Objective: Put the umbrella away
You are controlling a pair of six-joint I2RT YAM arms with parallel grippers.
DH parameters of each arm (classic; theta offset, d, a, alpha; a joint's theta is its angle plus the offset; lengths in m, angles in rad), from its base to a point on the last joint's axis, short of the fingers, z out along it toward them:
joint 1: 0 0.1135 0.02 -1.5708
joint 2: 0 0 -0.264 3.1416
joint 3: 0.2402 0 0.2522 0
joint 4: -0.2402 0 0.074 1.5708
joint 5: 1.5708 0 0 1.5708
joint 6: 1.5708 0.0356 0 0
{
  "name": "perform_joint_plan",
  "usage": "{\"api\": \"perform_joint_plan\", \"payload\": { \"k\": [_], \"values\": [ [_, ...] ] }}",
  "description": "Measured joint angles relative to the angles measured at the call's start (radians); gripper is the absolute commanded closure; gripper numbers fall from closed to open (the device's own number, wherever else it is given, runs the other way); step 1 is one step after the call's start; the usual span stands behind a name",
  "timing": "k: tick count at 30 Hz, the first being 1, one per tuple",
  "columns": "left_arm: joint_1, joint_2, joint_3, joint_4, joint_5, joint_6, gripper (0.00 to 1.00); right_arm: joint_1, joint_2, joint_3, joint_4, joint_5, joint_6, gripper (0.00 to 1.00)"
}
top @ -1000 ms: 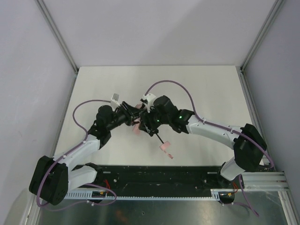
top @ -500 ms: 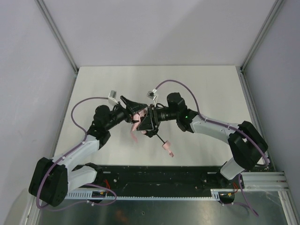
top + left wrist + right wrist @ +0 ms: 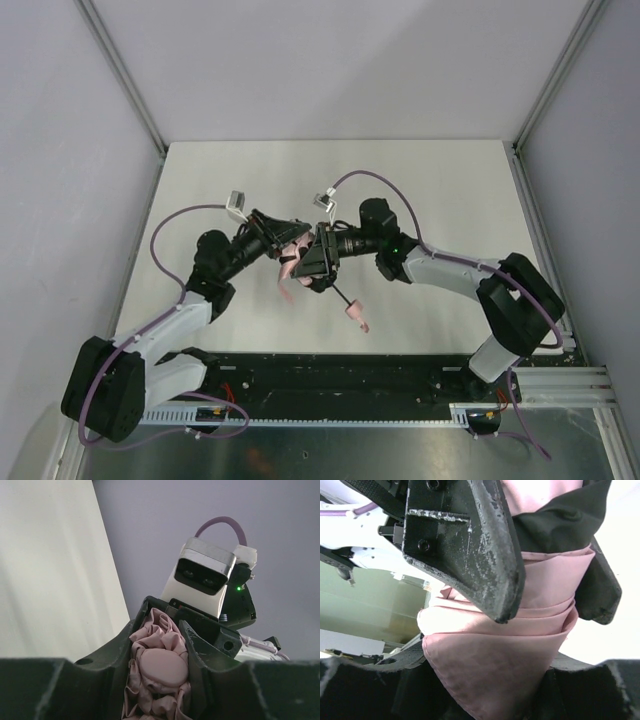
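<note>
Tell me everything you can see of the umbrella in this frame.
The umbrella is pale pink fabric, collapsed and bunched in loose folds, held between both arms. The left gripper closes on its crumpled end, where a rounded cap shows; the right gripper clamps the folded canopy. A thin black shaft slants toward the near edge, ending in the pink handle. A thin strap hangs loose.
</note>
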Motion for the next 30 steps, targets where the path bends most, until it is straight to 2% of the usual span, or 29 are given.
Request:
{"api": "perform_joint_plan", "payload": {
  "k": [3, 6, 13, 19, 24, 27, 29, 30],
  "values": [
    [0.000, -0.005, -0.010, 0.003, -0.007, 0.006, 1.00, 0.008, -0.016, 0.000, -0.055, 0.042, -0.050, 0.63],
    [0.000, -0.021, -0.022, -0.002, -0.011, 0.014, 1.00, 0.034, -0.060, 0.002, -0.164, 0.142, -0.133, 0.55],
    [0.000, -0.054, -0.023, -0.053, -0.022, 0.036, 1.00, 0.119, -0.124, 0.071, -0.425, 0.393, -0.322, 0.46],
    [-0.002, -0.055, -0.023, -0.124, -0.052, 0.047, 1.00, 0.167, -0.124, 0.112, -0.541, 0.544, -0.431, 0.41],
    [-0.006, -0.060, -0.022, -0.175, -0.071, 0.047, 1.00, 0.196, -0.120, 0.136, -0.601, 0.619, -0.484, 0.41],
    [-0.006, -0.061, -0.013, -0.217, -0.078, 0.048, 1.00, 0.218, -0.106, 0.163, -0.647, 0.673, -0.516, 0.45],
    [-0.006, -0.061, -0.004, -0.248, -0.081, 0.048, 1.00, 0.229, -0.097, 0.176, -0.668, 0.703, -0.531, 0.54],
    [-0.006, -0.061, 0.002, -0.272, -0.086, 0.049, 1.00, 0.235, -0.091, 0.183, -0.679, 0.718, -0.539, 0.64]
  ]
}}
